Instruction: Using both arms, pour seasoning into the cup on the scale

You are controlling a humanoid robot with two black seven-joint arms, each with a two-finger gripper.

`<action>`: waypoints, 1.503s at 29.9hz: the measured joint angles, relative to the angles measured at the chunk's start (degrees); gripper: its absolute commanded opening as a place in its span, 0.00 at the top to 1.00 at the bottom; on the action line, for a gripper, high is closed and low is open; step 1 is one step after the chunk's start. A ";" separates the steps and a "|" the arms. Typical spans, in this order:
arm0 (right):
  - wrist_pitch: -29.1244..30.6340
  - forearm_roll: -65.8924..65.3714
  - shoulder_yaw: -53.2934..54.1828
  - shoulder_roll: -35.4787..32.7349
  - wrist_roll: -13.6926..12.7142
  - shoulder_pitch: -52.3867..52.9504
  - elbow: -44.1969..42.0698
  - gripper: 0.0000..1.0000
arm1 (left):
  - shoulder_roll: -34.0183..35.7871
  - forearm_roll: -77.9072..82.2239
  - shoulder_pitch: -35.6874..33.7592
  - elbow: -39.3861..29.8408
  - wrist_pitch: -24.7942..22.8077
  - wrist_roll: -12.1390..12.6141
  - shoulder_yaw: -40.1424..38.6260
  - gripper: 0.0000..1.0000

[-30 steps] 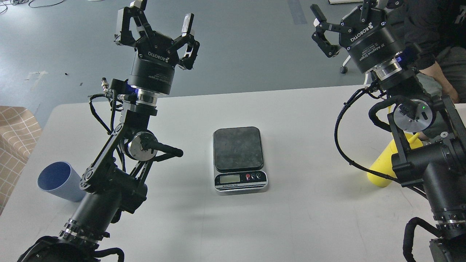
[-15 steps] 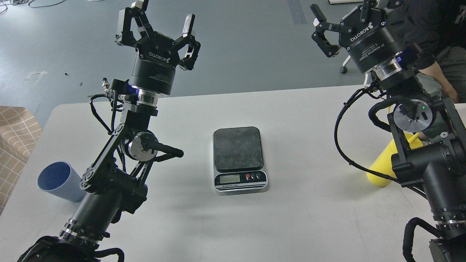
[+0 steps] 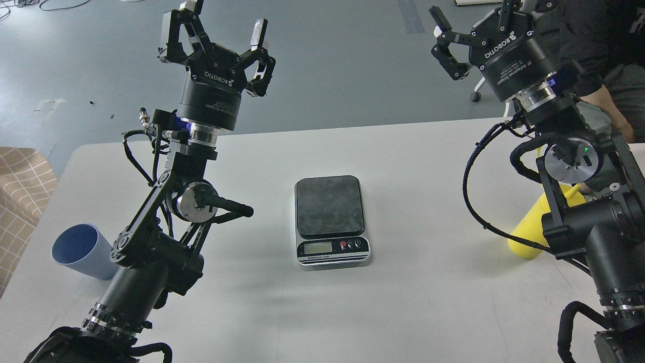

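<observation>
The scale [image 3: 331,220] lies flat at the table's middle with nothing on its dark platform. The light-blue cup [image 3: 83,251] stands at the near left, partly behind my left arm. The yellow seasoning bottle [image 3: 534,226] stands at the right, mostly hidden behind my right arm. My left gripper [image 3: 219,24] is raised high above the table's far left, open and empty. My right gripper [image 3: 466,22] is raised at the upper right, open and empty; one finger runs past the frame's top edge.
The white table [image 3: 428,292] spans the view. A checked cloth [image 3: 20,191] lies past its left edge. A person [image 3: 609,75] sits at the far right behind my right arm. Grey floor lies beyond the far edge.
Nothing has moved.
</observation>
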 measured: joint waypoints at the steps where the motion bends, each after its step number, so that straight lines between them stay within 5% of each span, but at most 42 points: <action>1: 0.00 0.02 0.00 0.00 0.00 0.08 0.00 0.00 | 0.00 -0.03 0.00 -0.01 -0.05 0.00 0.00 0.01; 35: 0.00 0.03 0.08 -0.09 0.00 -0.28 0.27 0.00 | 2.71 9.32 -1.35 -1.66 0.90 0.00 1.00 0.01; 45: 0.00 0.03 0.36 -0.43 0.00 -0.31 0.27 0.00 | 15.82 16.35 -3.69 -2.73 0.46 0.39 5.00 0.01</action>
